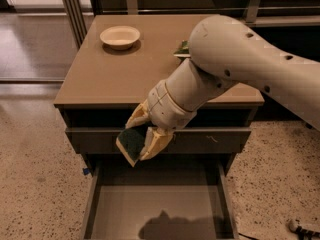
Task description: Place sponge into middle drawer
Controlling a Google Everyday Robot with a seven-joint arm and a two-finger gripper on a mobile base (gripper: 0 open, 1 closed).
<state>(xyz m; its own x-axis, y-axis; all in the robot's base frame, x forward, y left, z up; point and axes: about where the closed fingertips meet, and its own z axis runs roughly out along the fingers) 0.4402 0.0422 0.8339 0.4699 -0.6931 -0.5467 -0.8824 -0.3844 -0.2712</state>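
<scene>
Jaws grip the sponge point(131, 142); both hang above the open middle drawer point(125, 204).

The green-faced sponge point(131, 142), tilted, is pinched in the claw point(141, 145) above the open middle drawer point(120, 201).

Brown cabinet tabletop point(115, 76) bearing a cream bowl point(120, 36) stands on a speckled terrazzo floor point(30, 184), with metal posts point(75, 9) and dim glossy flooring behind, and the end effector point(139, 144) positioned before the cabinet front.
</scene>
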